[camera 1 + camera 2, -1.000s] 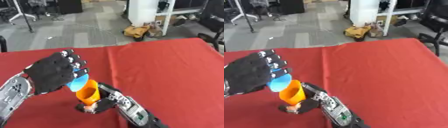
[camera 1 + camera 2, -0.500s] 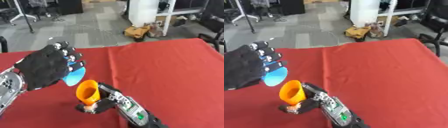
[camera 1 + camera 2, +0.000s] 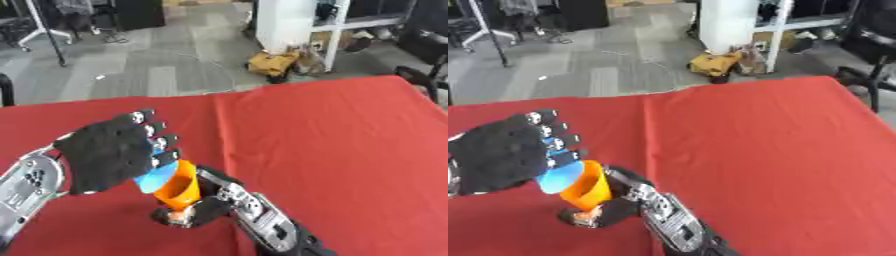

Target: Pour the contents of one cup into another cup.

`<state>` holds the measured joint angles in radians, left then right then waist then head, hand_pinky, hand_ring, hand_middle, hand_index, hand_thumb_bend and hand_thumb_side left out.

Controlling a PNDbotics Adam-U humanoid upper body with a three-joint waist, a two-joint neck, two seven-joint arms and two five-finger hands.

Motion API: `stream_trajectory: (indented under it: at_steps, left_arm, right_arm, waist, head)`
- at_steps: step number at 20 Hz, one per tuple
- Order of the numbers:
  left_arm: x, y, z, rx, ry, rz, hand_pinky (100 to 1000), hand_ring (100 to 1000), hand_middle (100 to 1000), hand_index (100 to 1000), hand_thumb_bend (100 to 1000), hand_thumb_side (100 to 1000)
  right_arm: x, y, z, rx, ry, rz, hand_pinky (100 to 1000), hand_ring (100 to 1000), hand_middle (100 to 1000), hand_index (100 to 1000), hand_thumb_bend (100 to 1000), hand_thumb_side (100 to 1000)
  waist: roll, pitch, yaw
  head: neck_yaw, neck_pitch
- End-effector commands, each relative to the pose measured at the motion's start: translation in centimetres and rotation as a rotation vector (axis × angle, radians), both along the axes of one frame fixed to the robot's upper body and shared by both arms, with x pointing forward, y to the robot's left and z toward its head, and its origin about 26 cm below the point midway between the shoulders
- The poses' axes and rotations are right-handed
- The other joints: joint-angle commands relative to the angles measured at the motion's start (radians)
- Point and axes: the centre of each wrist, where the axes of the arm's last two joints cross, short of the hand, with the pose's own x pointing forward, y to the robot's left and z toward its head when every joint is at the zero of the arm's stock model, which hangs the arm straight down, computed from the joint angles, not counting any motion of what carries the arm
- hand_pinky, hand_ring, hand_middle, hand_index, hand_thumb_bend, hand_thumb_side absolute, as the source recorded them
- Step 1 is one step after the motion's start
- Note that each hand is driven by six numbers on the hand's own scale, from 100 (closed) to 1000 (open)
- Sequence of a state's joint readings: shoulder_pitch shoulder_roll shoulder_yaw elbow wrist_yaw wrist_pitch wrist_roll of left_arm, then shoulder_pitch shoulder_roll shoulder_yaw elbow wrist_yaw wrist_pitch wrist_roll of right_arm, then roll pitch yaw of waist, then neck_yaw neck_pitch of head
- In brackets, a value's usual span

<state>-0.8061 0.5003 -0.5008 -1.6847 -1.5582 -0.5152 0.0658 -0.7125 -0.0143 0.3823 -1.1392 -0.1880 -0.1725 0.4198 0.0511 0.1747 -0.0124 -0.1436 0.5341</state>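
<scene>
Tilting over the red bench (image 3: 332, 150), a blue cup (image 3: 156, 176) sits in the left robot hand (image 3: 112, 155), its open mouth turned down and to the right, touching the rim of an orange cup (image 3: 178, 187) just beside it. The orange cup is held above the bench at the lower middle, leaning a little to the left, and widens from a narrow base to a broad round mouth; what either cup holds cannot be made out. Both cups look smooth and plain, like thin plastic, while the bench wears a matte red cloth with a crease down its middle. The left robot hand is gloved in black with silver fingertips; its back faces the camera, its fingers curl round the blue cup and hide most of it, and its silver forearm comes in from the lower left corner. The right robot hand (image 3: 203, 210) is black too, held above the cloth with its fingers wrapped about the base of the orange cup, and its arm of black and silver plates runs down to the bottom edge.
</scene>
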Motion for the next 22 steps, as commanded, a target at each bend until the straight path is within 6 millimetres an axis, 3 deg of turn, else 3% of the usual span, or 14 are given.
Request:
stream_trajectory:
  at_steps: [1, 8, 12, 16, 18, 20, 22]
  left_arm:
    - [0.1, 0.2, 0.9, 0.002, -0.027, 0.008, 437, 426, 418, 694, 510, 100]
    - [0.0, 0.4, 1.0, -0.025, -0.023, 0.013, 436, 424, 415, 692, 509, 100]
    - [0.1, 1.4, 1.1, -0.111, -0.001, 0.037, 432, 421, 412, 686, 511, 100]
    - [0.3, 2.7, 1.2, -0.230, 0.032, 0.067, 425, 416, 408, 678, 507, 100]
    - [0.5, 3.3, 1.0, -0.284, 0.059, 0.080, 420, 415, 405, 673, 505, 100]
    - [0.7, 3.8, 0.5, -0.331, 0.092, 0.095, 417, 415, 403, 669, 501, 100]
    - [0.9, 4.3, 0.0, -0.375, 0.125, 0.111, 415, 414, 402, 666, 498, 100]
  right_arm:
    - [0.3, 0.0, 1.0, 0.012, -0.024, 0.005, 680, 393, 354, 445, 384, 100]
    - [0.3, -0.2, 0.9, 0.011, -0.025, -0.003, 681, 394, 355, 444, 383, 100]
    - [0.9, -1.4, 0.8, 0.008, -0.048, -0.085, 700, 442, 380, 459, 365, 100]
    - [1.9, -3.4, 0.0, -0.026, -0.125, -0.265, 760, 548, 463, 500, 378, 100]
    - [2.3, -4.4, -0.4, -0.054, -0.178, -0.347, 821, 634, 535, 569, 414, 100]
    - [2.5, -5.1, -1.0, -0.088, -0.227, -0.408, 915, 769, 672, 683, 538, 224]
    - [2.7, -5.7, -1.5, -0.112, -0.264, -0.453, 955, 818, 737, 734, 606, 255]
  waist:
    - [0.001, -0.019, 0.001]
    - [-0.001, -0.019, 0.001]
    - [-0.002, -0.020, 0.000]
    - [-0.004, -0.020, -0.002]
    - [-0.004, -0.020, -0.002]
    - [-0.005, -0.020, -0.002]
    - [-0.006, -0.019, -0.003]
  head:
    - [-0.003, -0.010]
    - [-0.003, -0.011]
    - [-0.001, -0.013]
    - [0.001, -0.016]
    - [0.001, -0.016]
    - [0.001, -0.016]
    - [0.002, -0.016]
